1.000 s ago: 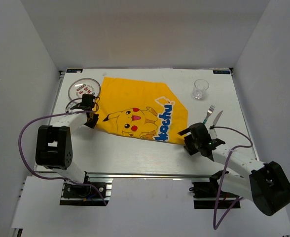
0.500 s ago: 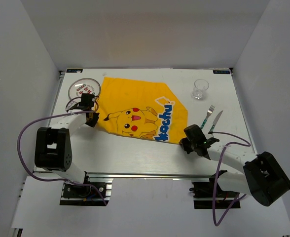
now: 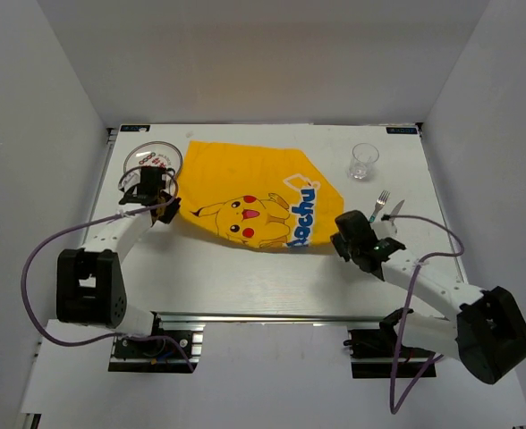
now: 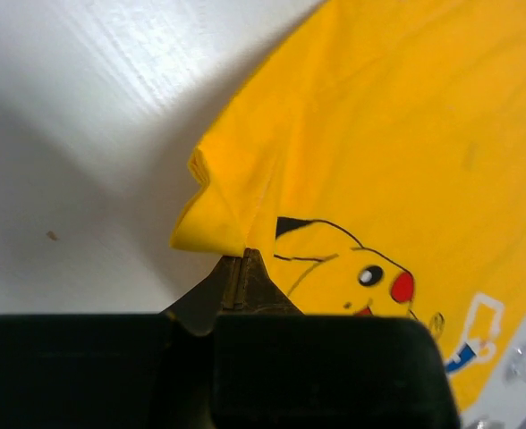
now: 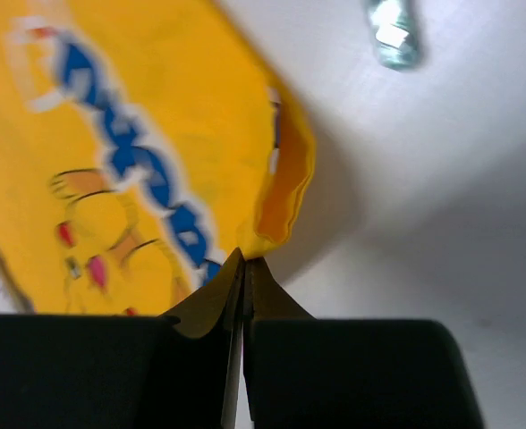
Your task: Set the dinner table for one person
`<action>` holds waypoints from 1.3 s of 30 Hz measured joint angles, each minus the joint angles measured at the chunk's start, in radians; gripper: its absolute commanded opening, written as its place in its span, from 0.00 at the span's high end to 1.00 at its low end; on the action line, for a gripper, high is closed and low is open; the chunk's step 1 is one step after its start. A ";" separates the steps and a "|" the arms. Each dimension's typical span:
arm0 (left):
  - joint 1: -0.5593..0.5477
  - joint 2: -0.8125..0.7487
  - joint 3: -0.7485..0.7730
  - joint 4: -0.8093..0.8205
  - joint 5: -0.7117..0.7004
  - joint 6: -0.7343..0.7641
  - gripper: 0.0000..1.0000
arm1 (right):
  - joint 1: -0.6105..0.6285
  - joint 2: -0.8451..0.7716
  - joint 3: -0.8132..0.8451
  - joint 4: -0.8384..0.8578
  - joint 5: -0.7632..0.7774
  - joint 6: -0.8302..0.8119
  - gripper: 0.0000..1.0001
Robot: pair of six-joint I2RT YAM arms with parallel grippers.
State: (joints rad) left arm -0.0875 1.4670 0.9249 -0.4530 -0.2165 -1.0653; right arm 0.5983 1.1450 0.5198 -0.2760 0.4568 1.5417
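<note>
Right gripper [image 3: 342, 238] has snapped shut on the yellow cloth [image 3: 245, 183] at its right corner, and left gripper [image 3: 162, 208] clamps the opposite corner, both raised off the white table [image 3: 245, 281] underneath. Thin pinches, these: uneven pulling could slip one, or sweep cloth into the fork [image 3: 381, 204].

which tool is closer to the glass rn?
Right. The right tool pinches the yellow cloth at the corner on the near side of the glass; the left tool grips the opposite corner, far across the cloth.
</note>
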 measured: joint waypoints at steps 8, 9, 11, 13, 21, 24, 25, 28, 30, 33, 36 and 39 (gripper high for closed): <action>0.000 -0.242 0.090 -0.015 0.115 0.148 1.00 | 0.005 -0.259 0.237 -0.002 0.033 -0.361 1.00; 0.000 -0.283 0.113 -0.018 0.129 0.161 1.00 | 0.006 -0.287 0.263 -0.012 0.027 -0.396 1.00; 0.000 -0.360 0.193 -0.035 0.152 0.182 1.00 | 0.006 -0.322 0.345 -0.042 0.010 -0.461 1.00; 0.001 -0.390 0.308 -0.063 0.171 0.192 1.00 | 0.006 -0.325 0.460 -0.082 -0.008 -0.517 1.00; 0.006 -0.290 0.710 -0.095 0.285 0.164 1.00 | 0.003 -0.177 0.953 -0.130 -0.018 -0.744 1.00; 0.006 -0.189 0.803 -0.115 0.320 0.146 1.00 | -0.002 -0.077 1.103 -0.141 -0.011 -0.814 1.00; 0.007 -0.149 0.829 -0.119 0.331 0.140 1.00 | -0.005 -0.039 1.143 -0.141 -0.011 -0.835 1.00; 0.012 -0.045 0.880 -0.127 0.357 0.128 1.00 | -0.023 0.068 1.218 -0.145 -0.026 -0.888 1.00; 0.014 0.032 0.921 -0.137 0.372 0.124 1.00 | -0.045 0.173 1.284 -0.150 -0.048 -0.917 1.00; 0.018 0.172 1.021 -0.142 0.401 0.125 1.00 | -0.093 0.336 1.386 -0.169 -0.092 -0.946 1.00; 0.024 0.288 1.088 -0.100 0.439 0.125 1.00 | -0.149 0.488 1.512 -0.196 -0.146 -0.962 1.00; 0.030 0.379 1.141 -0.034 0.480 0.125 1.00 | -0.211 0.623 1.678 -0.221 -0.221 -0.978 1.00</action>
State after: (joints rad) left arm -0.0574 1.8458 2.0659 -0.4870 0.2634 -0.9405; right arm 0.3874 1.7676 2.1975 -0.4973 0.2356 0.5640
